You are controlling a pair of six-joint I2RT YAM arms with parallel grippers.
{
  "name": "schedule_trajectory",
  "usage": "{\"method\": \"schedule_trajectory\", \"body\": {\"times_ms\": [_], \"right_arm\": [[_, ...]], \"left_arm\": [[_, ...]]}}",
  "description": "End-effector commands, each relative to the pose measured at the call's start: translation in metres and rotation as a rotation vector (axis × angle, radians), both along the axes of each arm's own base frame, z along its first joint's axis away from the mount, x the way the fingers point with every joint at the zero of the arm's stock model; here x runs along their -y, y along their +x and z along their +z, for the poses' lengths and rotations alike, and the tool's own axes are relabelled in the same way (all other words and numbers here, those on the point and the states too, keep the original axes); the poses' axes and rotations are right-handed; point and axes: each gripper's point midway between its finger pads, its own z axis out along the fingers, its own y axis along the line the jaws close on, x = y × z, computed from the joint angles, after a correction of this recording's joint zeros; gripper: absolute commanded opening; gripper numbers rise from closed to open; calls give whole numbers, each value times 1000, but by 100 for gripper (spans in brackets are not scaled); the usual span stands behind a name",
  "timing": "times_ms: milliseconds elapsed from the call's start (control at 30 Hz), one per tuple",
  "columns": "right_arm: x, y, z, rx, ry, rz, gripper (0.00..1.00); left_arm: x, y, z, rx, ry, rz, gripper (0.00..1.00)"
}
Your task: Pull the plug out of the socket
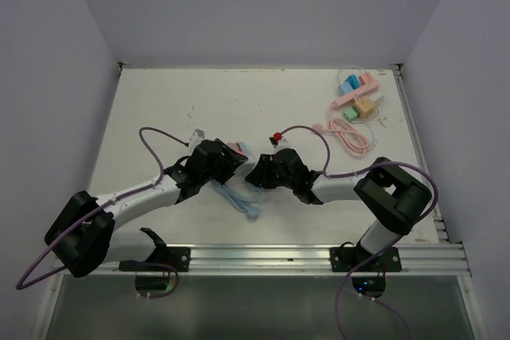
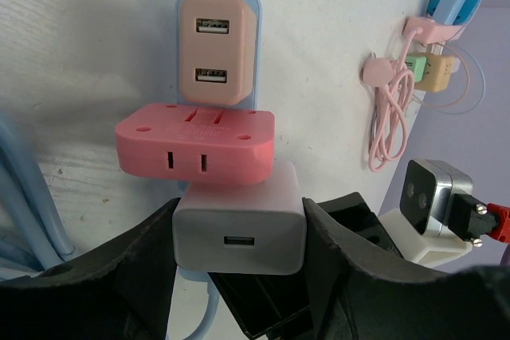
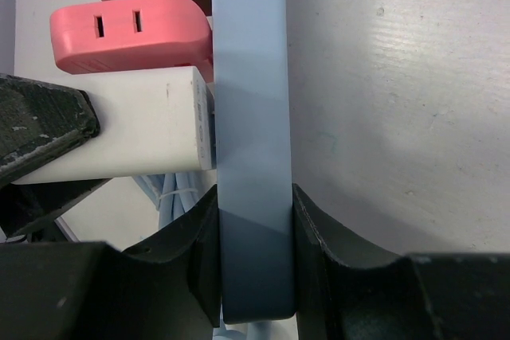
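1. Gripping the white plug [image 2: 239,232] by its two sides with the left claw [image 2: 239,220], closed on it; seated in the blue socket strip [image 3: 251,117], just at 6 o'clock of the pink adapter [image 2: 195,145] and touching it; lying in the middle of the desk [image 1: 159,109].
2. Pinching the strip edgewise with the right claw [image 3: 255,248], clamped shut on it at its 6 o'clock end.
3. Judged stage: both grips set, pull not yet begun; plug flush against the strip.
4. Next: draw straight away from the socket face, no twisting; keep the strip braced; mind the pink adapter rubbing alongside.
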Motion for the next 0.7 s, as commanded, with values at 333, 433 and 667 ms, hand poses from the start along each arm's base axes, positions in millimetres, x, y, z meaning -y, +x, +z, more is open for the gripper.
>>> {"method": "schedule_trajectory", "body": {"times_ms": [333,433,667], "right_arm": [[127,11,-97,-193,-408,-390,0],[128,12,-96,-197,-384,-389,0],[133,13,-98,-217,-345,-405,0]], "left_arm": [[24,20,56,88,-49,-3,0],[13,21,58,94,-39,18,0],[-12,29,63,101,-47,59,0]]}}
